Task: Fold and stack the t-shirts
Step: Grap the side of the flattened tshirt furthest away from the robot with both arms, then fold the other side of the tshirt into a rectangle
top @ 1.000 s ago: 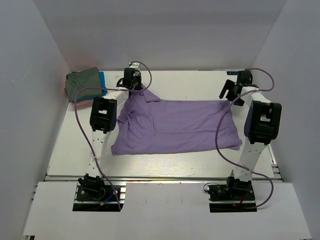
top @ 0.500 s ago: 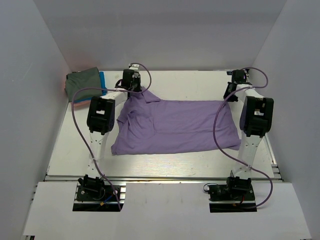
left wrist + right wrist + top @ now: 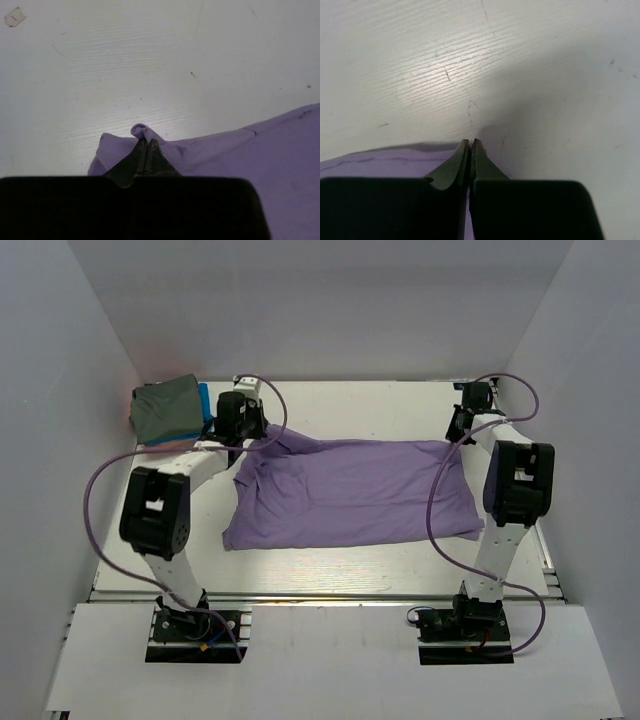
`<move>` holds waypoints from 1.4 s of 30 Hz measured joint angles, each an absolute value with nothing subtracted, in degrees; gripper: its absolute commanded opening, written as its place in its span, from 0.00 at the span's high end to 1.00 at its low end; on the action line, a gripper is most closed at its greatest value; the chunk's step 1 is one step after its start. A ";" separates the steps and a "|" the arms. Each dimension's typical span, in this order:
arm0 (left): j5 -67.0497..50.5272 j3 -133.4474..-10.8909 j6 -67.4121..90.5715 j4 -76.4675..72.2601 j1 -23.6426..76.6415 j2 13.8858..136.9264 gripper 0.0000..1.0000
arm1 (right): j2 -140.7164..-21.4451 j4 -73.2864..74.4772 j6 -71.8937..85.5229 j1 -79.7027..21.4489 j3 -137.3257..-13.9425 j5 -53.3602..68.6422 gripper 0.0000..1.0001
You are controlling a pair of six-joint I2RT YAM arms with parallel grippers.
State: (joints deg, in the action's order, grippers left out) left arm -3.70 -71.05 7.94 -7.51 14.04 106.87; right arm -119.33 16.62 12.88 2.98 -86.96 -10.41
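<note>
Across the scuffed white table (image 3: 330, 560), enclosed by plain white walls (image 3: 320, 310), the lavender shirt (image 3: 350, 490) lay spread flat. The left gripper (image 3: 145, 142) was clamped on its far-left corner, and the right gripper (image 3: 470, 142) was closed on its far-right edge. Folded shirts (image 3: 165, 408) sat stacked in the far-left corner.

White table (image 3: 340, 565) with faint scratches, boxed in by 3 plain pale-grey walls (image 3: 330, 300), evenly lit.

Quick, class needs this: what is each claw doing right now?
Left claw: closed, pinching a corner of the lavender shirt.
Right claw: closed, apparently on the lavender shirt's edge.
</note>
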 measured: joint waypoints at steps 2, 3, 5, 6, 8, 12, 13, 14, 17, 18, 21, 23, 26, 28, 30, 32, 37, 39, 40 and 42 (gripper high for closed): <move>-3.60 -66.57 8.56 -8.36 14.26 101.73 1.00 | -117.01 15.88 12.73 2.96 -85.65 -10.41 1.00; -3.51 -64.51 9.21 -8.62 14.44 99.63 1.00 | -115.83 15.62 12.58 2.98 -85.21 -10.41 1.00; -3.44 -59.46 10.94 -9.10 14.70 95.09 1.00 | -114.02 14.85 12.25 2.98 -84.40 -10.44 1.00; -3.40 -57.04 11.73 -9.08 14.76 93.03 1.00 | -113.16 14.68 12.03 2.98 -83.99 -10.44 1.00; -3.36 -51.51 13.65 -8.01 14.94 88.38 1.00 | -111.68 14.22 11.55 2.98 -82.83 -10.46 1.00; -3.53 -40.58 17.74 -7.22 15.03 78.13 1.00 | -109.78 13.30 11.38 2.98 -79.92 -10.48 1.00; -3.62 -38.02 18.68 -7.03 15.03 75.37 1.00 | -109.45 13.23 11.42 3.01 -79.15 -10.46 1.00; -3.66 -35.68 19.73 -6.85 15.03 72.73 1.00 | -109.12 13.23 11.46 3.01 -78.35 -10.37 1.00; -3.81 -30.06 22.20 -5.91 15.03 65.30 1.00 | -107.96 13.15 11.55 3.01 -76.16 -10.35 1.00; -3.92 -29.04 22.81 -5.67 15.05 63.48 1.00 | -107.37 13.17 11.62 3.01 -75.46 -10.37 1.00; -4.36 -26.20 24.36 -5.41 15.07 58.33 1.00 | -104.97 12.93 11.77 3.05 -73.14 -10.39 1.00; -4.80 -24.08 25.28 -6.04 15.07 56.29 1.00 | -102.96 12.80 11.81 3.05 -71.64 -10.41 1.00; -6.11 -19.55 26.79 -6.15 15.07 55.00 1.00 | -100.64 12.32 12.01 3.09 -70.24 -10.76 1.00; -7.01 -16.73 27.73 -5.98 15.07 54.96 1.00 | -99.18 11.73 12.23 3.16 -68.90 -10.81 1.00; -7.68 -14.31 28.40 -5.76 15.07 54.78 1.00 | -97.67 11.46 12.49 3.20 -67.09 -10.79 1.00; -8.23 -12.99 28.82 -4.93 15.07 54.46 1.00 | -96.36 11.42 13.02 3.20 -65.25 -10.87 1.00; -8.88 -12.56 29.91 -3.57 15.07 52.53 1.00 | -94.24 10.87 13.65 3.29 -61.10 -11.68 1.00; -8.91 -12.53 30.11 -2.61 15.09 51.51 0.89 | -93.17 10.50 14.20 3.31 -58.83 -12.10 1.00; -8.88 -12.51 30.11 -2.11 15.09 51.13 0.84 | -92.62 10.41 14.57 3.31 -57.60 -12.51 1.00; -8.86 -12.51 30.24 -0.93 15.07 50.70 0.74 | -91.64 10.33 15.27 3.31 -55.40 -13.72 0.92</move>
State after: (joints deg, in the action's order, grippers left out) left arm -8.86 -12.51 30.24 -0.93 15.07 50.70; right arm -91.64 10.33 15.27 3.31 -55.40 -13.72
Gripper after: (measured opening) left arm 0.197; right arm 0.019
